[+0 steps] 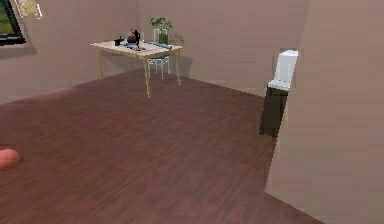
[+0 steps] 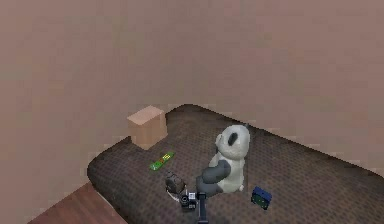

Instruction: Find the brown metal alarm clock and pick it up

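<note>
Bed [image 2: 330, 185] with a dark brown cover, set in a corner of bare walls. The arm [image 2: 201, 208] comes up from the near edge, its far end over the cover just beside the teddy bear [image 2: 231, 158].

Jaws: width not readable from here. Can't tell whether they hold anything, since the cover lies right behind them.

Clock: not plainly made out. A small dark roundish blob [image 2: 176, 184] sits on the bed at the arm's far end, left of the bear. My guess is that's it, though shape and colour don't settle the matter.

Step in hand, as I judge it: closing in for the grasp.
- Come at the blob from the side away from the bear, so the bear isn't nudged.
- The soft cover may let a small thing tip or sink, so lower slowly.
- Lift straight up and clear of the bedding before pulling the arm in.

Count on the bed:
- one teddy bear
- one tan box [image 2: 147, 128] near the wall
- one green thing [image 2: 162, 160], lying flat
- one small blue thing [image 2: 262, 198] near the front edge
- one dark blob

Count across the room:
- one table [image 1: 108, 46] with small clutter too fine to number
- one chair [image 1: 161, 66]
- one plant [image 1: 161, 27]
- one dark cabinet [image 1: 272, 110]
- one white thing [image 1: 287, 67] on top of it
</note>
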### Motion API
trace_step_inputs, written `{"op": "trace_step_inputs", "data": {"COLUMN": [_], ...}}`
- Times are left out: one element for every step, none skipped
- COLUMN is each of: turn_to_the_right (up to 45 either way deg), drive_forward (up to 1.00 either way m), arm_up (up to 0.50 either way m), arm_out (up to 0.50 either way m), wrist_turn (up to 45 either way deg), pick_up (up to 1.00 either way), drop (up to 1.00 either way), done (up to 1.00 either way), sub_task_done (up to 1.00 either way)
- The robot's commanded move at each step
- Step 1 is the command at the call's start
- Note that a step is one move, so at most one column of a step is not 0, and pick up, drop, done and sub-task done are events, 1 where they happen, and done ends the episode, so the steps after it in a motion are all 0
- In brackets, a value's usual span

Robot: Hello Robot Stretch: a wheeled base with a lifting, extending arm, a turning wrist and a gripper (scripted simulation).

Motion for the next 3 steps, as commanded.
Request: {"op": "trace_step_inputs", "data": {"turn_to_the_right": [0.0,0.0,0.0], "drive_forward": [0.0,0.0,0.0], "arm_up": [0.0,0.1,0.0], "arm_out": [0.0,0.0,0.0], "wrist_turn": [0.0,0.0,0.0], "pick_up": [1.0,0.0,0.0], "drop": [0.0,0.0,0.0], "done": [0.0,0.0,1.0], "sub_task_done": [0.0,0.0,0.0]}}
